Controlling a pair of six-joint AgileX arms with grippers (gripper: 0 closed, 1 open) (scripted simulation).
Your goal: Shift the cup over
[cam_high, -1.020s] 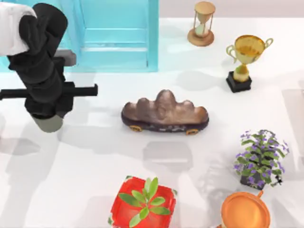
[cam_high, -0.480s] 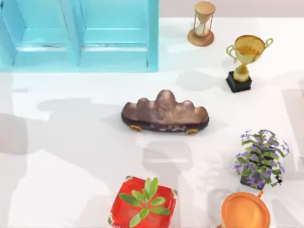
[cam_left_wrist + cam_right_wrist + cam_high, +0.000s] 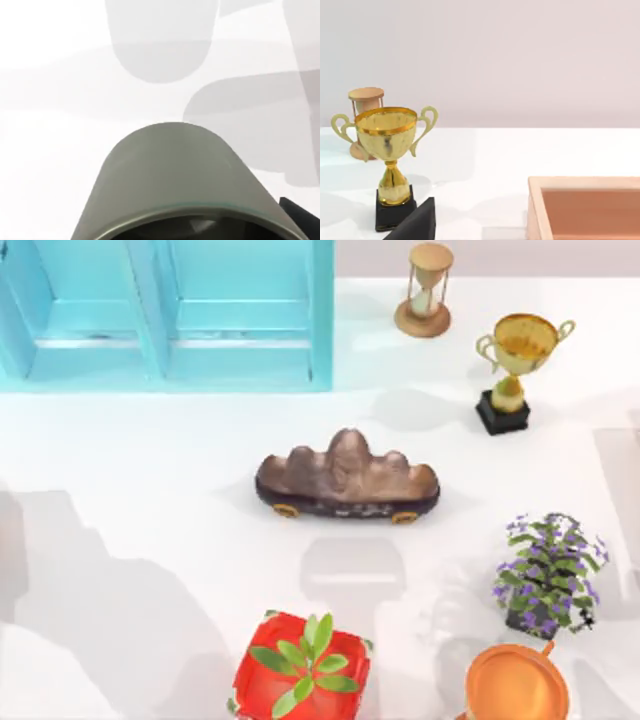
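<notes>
Cup [image 3: 170, 175]: olive-grey, seen in the left wrist view close to the camera, dark mouth toward the lens and closed end pointing away. It hangs clear of the white table [image 3: 45, 110]; a rounded shadow lies on the surface well beyond it.

Left gripper [image 3: 200, 231]: closed on the cup and carrying it. One dark finger [image 3: 301, 221] shows against the side of the rim.

Right gripper [image 3: 416, 223]: a dark edge of it sits just in front of the trophy [image 3: 387, 135]. How far open it is, cannot tell. Hourglass [image 3: 365, 115] stands behind the trophy; a wooden box [image 3: 536, 210] lies off to the side.

Top view: brown rock-shaped piece [image 3: 346, 480] on small wheels at mid-table. Red planter [image 3: 302, 670] at the near edge, orange vessel [image 3: 516, 685] to its right, purple-flowered plant [image 3: 548, 575] just above that. Trophy and hourglass stand far right, blue cabinet [image 3: 170, 315] far left.
</notes>
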